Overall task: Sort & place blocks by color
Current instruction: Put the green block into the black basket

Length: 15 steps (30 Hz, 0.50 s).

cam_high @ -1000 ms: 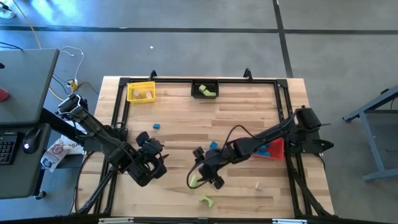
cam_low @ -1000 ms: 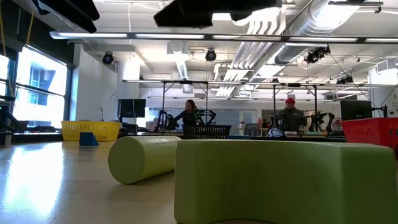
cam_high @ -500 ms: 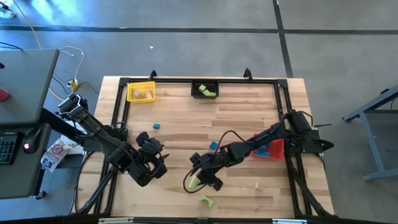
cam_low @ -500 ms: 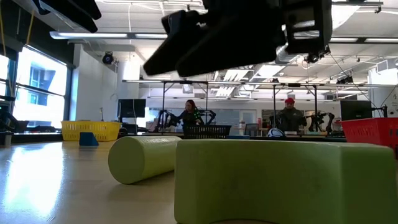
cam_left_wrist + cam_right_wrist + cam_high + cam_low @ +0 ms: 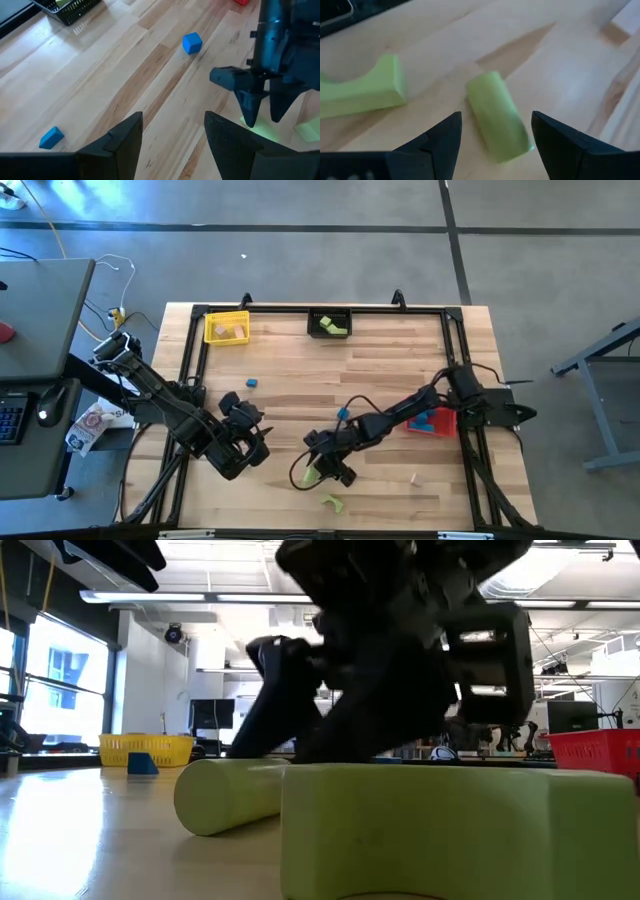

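While the right gripper [image 5: 322, 470] hangs spread over the green cylinder [image 5: 311, 473] at the table's [image 5: 400, 380] 6 o'clock | step: grasp | next: descend, clamp | left gripper [image 5: 250, 442] idle, spread, 8 o'clock

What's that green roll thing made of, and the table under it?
The green cylinder looks like soft foam: flat matte colour, no grain, no shine. The table looks like varnished wood, with planks, visible grain and a soft sheen.
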### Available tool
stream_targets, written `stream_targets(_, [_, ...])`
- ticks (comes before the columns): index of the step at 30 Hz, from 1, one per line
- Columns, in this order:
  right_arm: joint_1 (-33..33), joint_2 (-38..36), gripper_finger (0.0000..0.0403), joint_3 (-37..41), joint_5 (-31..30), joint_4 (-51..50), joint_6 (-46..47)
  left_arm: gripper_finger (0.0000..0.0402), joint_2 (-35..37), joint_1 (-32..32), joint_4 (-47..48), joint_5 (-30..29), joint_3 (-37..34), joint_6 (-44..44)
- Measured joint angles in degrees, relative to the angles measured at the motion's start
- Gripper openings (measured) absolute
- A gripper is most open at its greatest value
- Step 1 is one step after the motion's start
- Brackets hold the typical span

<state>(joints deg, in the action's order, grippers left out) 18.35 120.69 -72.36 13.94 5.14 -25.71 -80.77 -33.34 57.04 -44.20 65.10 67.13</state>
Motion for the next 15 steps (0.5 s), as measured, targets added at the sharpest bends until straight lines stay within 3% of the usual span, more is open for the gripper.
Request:
stream_targets(7, [0.00,2.21,0.0208,0.00,-0.22,2.00,0.89,0.0200,0.00,0.00,-0.02,-0.17,0.00,0.16])
stream_targets(15, [0.02,2.39,0.0098,-0.02,-0.07,1.49,7.24,0.0200,0.00,0.00,0.00,-0.18,0.00,0.17])
